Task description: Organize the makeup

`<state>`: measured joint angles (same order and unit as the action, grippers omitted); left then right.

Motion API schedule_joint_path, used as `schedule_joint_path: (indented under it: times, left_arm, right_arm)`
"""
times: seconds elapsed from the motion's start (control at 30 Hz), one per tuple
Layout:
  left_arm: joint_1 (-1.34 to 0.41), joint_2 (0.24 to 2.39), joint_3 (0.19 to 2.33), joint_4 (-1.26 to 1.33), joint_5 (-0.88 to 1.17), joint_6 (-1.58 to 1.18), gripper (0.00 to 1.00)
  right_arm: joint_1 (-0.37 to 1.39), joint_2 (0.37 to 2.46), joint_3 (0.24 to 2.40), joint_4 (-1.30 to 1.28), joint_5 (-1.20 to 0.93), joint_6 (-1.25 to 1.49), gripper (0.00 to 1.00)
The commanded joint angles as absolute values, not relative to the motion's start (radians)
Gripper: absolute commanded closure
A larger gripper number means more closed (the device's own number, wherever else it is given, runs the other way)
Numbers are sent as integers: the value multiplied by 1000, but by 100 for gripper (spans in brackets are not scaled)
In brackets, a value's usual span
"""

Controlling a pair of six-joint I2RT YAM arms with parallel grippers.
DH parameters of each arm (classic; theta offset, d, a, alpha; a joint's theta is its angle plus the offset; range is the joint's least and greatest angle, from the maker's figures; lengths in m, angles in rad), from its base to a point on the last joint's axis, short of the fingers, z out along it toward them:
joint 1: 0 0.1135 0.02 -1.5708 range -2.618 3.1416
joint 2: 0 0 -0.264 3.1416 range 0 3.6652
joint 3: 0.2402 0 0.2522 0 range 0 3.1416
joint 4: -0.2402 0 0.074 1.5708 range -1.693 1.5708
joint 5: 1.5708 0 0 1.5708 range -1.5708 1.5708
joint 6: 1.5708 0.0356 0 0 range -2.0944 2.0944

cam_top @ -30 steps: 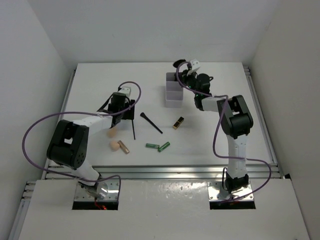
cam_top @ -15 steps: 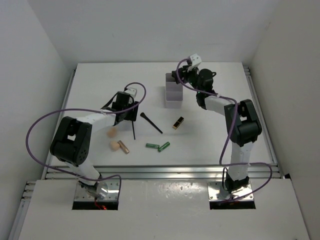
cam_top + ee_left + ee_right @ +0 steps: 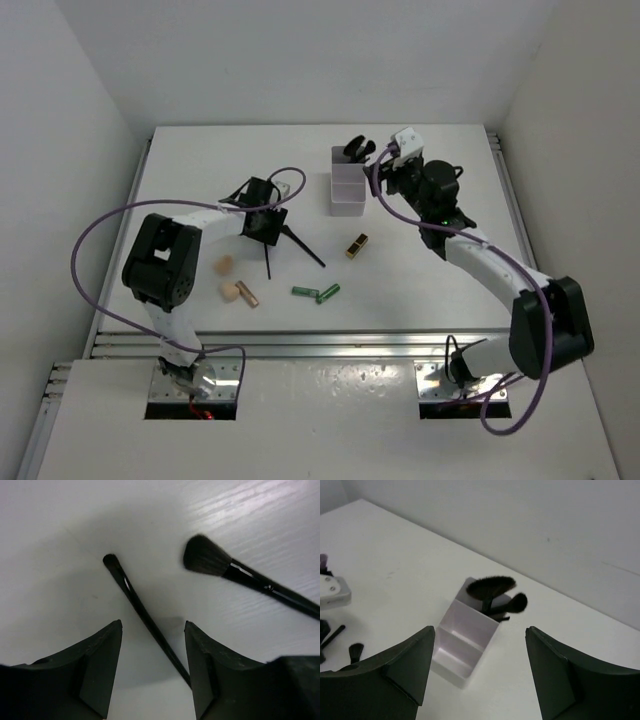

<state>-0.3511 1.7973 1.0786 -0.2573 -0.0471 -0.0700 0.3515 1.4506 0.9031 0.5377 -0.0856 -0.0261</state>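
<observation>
Makeup lies scattered on the white table (image 3: 200, 170) in front of a white three-compartment plastic box (image 3: 347, 195), which stands upright toward the far middle. Two black brushes with dark bristle heads (image 3: 492, 587) stand in the box's far compartment, their heads above the rim; the two nearer compartments look bare in the right wrist view. The left gripper (image 3: 152, 625) is low over the table with its fingers spread, straddling a slim black stick with a small rounded tip (image 3: 130, 590). The stick passes between the fingers and runs close to one of them, though I cannot tell whether it touches. Just beside it lies a black-handled brush with a fluffy dark head (image 3: 206, 556), apart from both the stick and the fingers. The right gripper (image 3: 480, 632) hangs above and beside the box, its fingers wide apart with nothing between them. Nearer the arms, a black-gold lipstick (image 3: 356, 246) lies on its side in front of the box. Two green tubes (image 3: 304, 292) lie almost end to end near the table's front edge. To their left, a tan-gold tube (image 3: 247, 295) rests just beside a beige sponge (image 3: 230, 291), with a second beige piece (image 3: 225, 266) a little farther back.
</observation>
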Motion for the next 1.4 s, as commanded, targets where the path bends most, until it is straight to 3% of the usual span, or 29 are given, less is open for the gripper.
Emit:
schedule_joint_path:
  times: [0.0,0.2,0.57,0.87,1.13,1.27,1.37]
  left_arm:
    - [-359,1865,1178,-375,-21,-86,45]
    - [-339,1960,1247,-442,38,-137,56]
    - [-319,2000,1223,-460,20,-184,100]
    - [-299,1918,1334,-469,-52,-215,100]
    - [-287,1879,1750,-405,-11,-157,100]
    - [-345,1868,1750,-82,24,-71,100]
    - [-399,1868,1675,318,95,-81,100]
  right_arm:
    - [353,1323,856,425,-51,-83,27]
    - [360,1156,787,301,-2,-165,27]
    - [362,977,692,273,45,-203,27]
    - [364,962,701,232,48,-187,27]
    - [351,1054,678,268,-26,-186,27]
    - [334,1092,657,333,-93,-170,25]
    - [308,1132,653,357,-141,-163,25]
